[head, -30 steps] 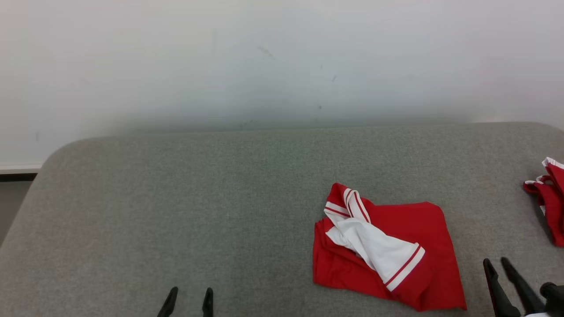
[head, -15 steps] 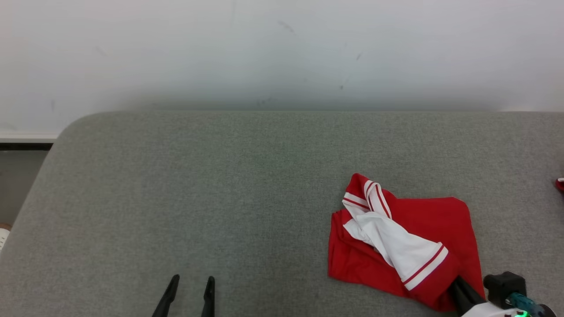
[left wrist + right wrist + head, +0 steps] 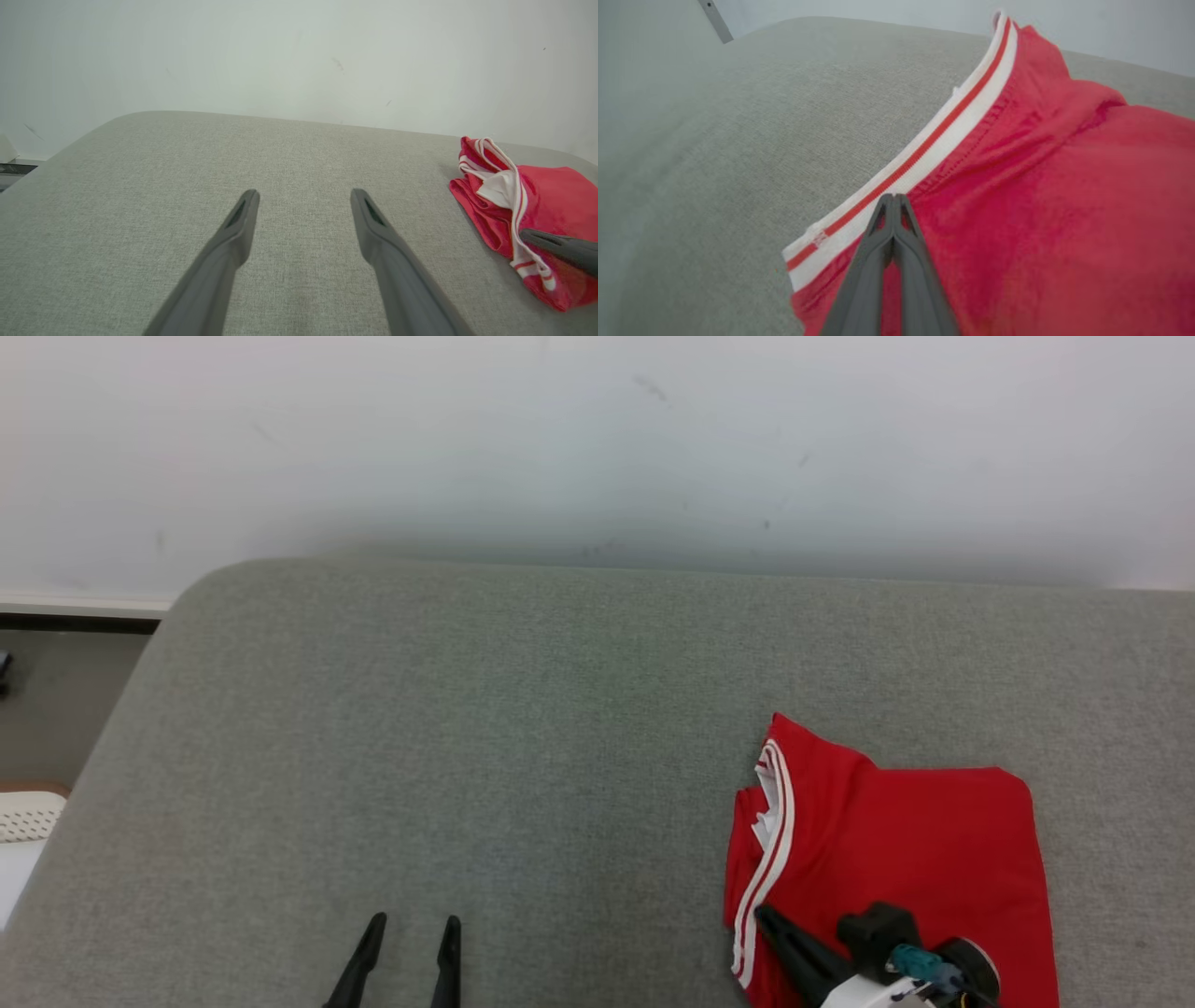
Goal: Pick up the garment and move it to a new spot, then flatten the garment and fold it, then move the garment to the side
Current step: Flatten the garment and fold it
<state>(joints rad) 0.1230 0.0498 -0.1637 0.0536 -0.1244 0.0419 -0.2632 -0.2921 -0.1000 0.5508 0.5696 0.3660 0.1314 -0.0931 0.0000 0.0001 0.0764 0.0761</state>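
The garment (image 3: 896, 840) is red with a white, red-striped band and lies bunched at the near right of the grey padded surface (image 3: 467, 709). My right gripper (image 3: 761, 915) rests over its near left part, fingers pressed together with their tips at the striped band. The right wrist view shows the right gripper (image 3: 893, 198) shut on the garment (image 3: 1064, 186) where band meets red cloth. My left gripper (image 3: 411, 926) hovers open over bare surface, well left of the cloth. In the left wrist view the left gripper (image 3: 303, 193) holds nothing, and the garment (image 3: 551, 205) lies off to its right.
A pale wall (image 3: 597, 448) runs behind the surface's far edge. The surface's rounded left corner (image 3: 187, 588) drops to the floor, where a white object (image 3: 28, 817) sits at the left edge. Bare grey fabric spreads left of the garment.
The camera has shifted. My right gripper moved in from the right onto the garment and shut on its striped edge. The white panel is now covered by red cloth. The left gripper stays open.
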